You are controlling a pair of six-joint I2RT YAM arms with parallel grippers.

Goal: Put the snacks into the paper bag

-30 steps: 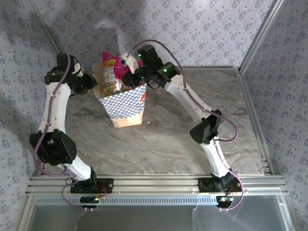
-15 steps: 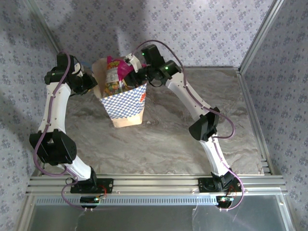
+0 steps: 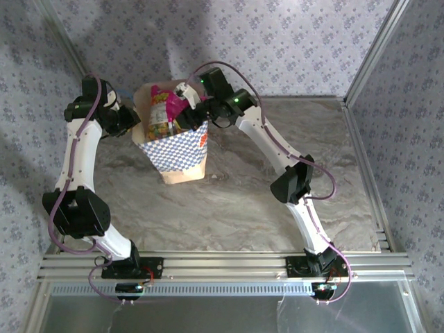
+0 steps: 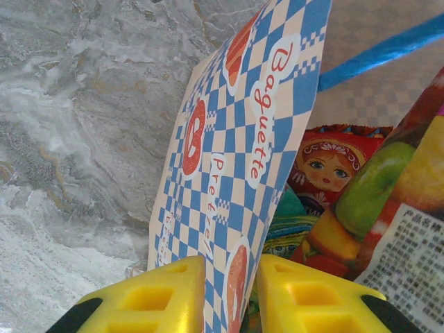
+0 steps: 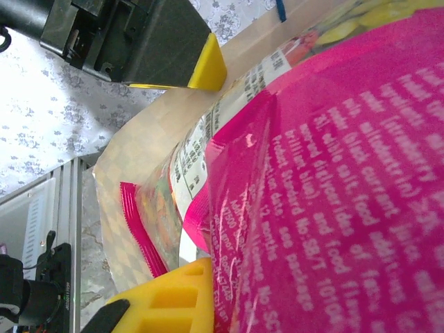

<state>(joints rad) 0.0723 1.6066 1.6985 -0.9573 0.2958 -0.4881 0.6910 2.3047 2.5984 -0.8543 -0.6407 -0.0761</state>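
Observation:
The paper bag (image 3: 177, 149) stands upright at the far left of the table, blue-white checked, its mouth open. My left gripper (image 3: 133, 122) is part open at the bag's left rim; in the left wrist view the checked wall (image 4: 236, 159) is between the left gripper's fingers. Snacks lie inside: a red packet with a doll face (image 4: 326, 163) and a fruit-print packet (image 4: 388, 208). My right gripper (image 3: 187, 104) is over the bag's mouth, shut on a magenta packet (image 5: 347, 194). One yellow finger (image 5: 180, 298) presses the packet; the other is hidden behind it.
The bag's tan inner wall (image 5: 132, 159) and a blue cord handle (image 4: 388, 48) are close to both grippers. Marbled tabletop (image 3: 291, 139) stretches to the right and front of the bag. Patterned walls and metal posts enclose the back and sides.
My right gripper has lowered the magenta packet deeper into the bag's mouth. The bag's top has shifted slightly left. The left gripper stays part open at the rim.

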